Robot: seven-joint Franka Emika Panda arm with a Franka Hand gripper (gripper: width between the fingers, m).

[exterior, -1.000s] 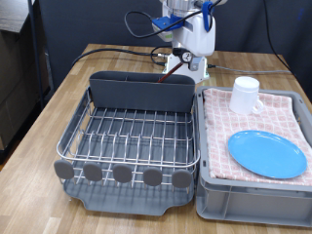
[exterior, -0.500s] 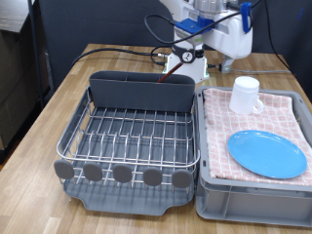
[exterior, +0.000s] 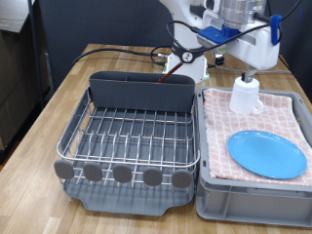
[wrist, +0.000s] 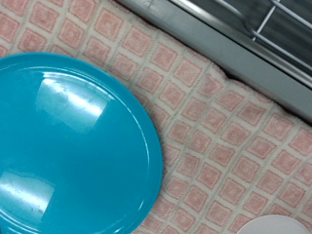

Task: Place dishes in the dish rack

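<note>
The light-blue plate (exterior: 266, 154) lies flat on the pink checked cloth in the grey crate; it also fills much of the wrist view (wrist: 68, 146). The white mug (exterior: 245, 94) stands on the cloth at the crate's far end; its edge shows in the wrist view (wrist: 278, 226). My gripper (exterior: 244, 70) hangs just above the mug, and its fingers do not show in the wrist view. The dish rack (exterior: 132, 136) stands at the exterior view's left with its wire grid bare. A small brown tip (exterior: 162, 82) pokes above the cutlery trough (exterior: 141, 95); I cannot tell if it is the spoon.
The grey crate (exterior: 249, 195) with the pink checked cloth (exterior: 283, 112) sits right beside the rack on a wooden table (exterior: 58, 107). A row of round grey discs (exterior: 122, 174) lines the rack's near edge. Cables and the arm's base (exterior: 190, 60) stand behind the rack.
The arm has swung from behind the rack towards the exterior view's right and come over the mug. The plate, the mug and the rack have not moved.
</note>
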